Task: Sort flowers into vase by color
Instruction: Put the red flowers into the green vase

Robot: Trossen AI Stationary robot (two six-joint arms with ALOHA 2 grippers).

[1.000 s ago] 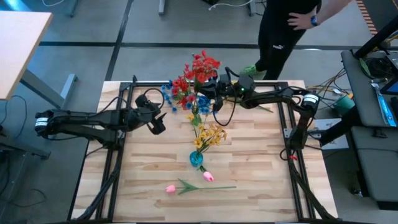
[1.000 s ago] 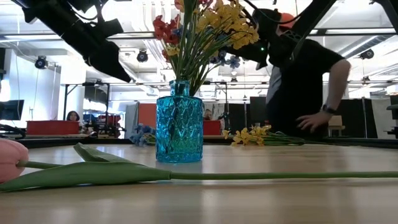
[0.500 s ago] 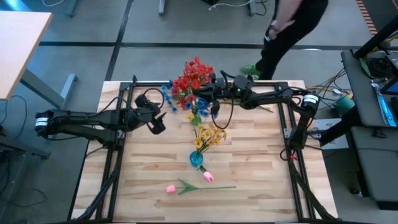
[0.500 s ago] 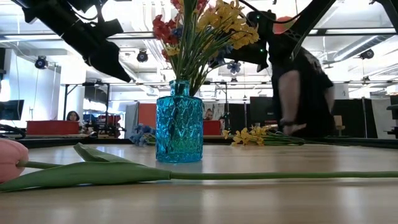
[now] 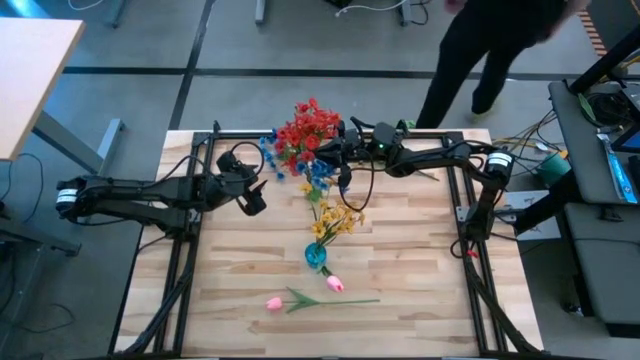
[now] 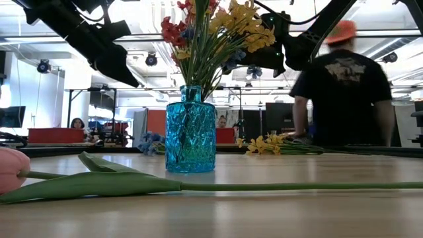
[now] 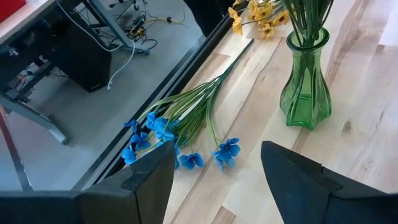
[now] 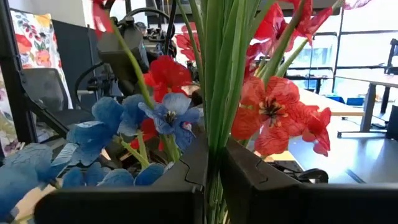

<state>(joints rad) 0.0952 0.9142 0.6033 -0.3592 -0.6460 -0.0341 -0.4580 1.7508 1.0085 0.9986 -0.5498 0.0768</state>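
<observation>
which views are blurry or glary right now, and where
Low view: the person behind the table is motion-smeared, bright ceiling lights backlight the blue vase, and the near tulip is soft. Right wrist view: the red and blue flowers and green stems fill the frame, close and slightly soft. High view: evenly lit, no glare.

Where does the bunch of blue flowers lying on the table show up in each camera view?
High view: blue flowers at the table's far edge, left of the red bunch.
Low view: low and far, just left of the blue vase.
Left wrist view: centre, beside the green vase.
Right wrist view: cannot tell.
Shared landmark: loose yellow flowers at the far edge.
</observation>
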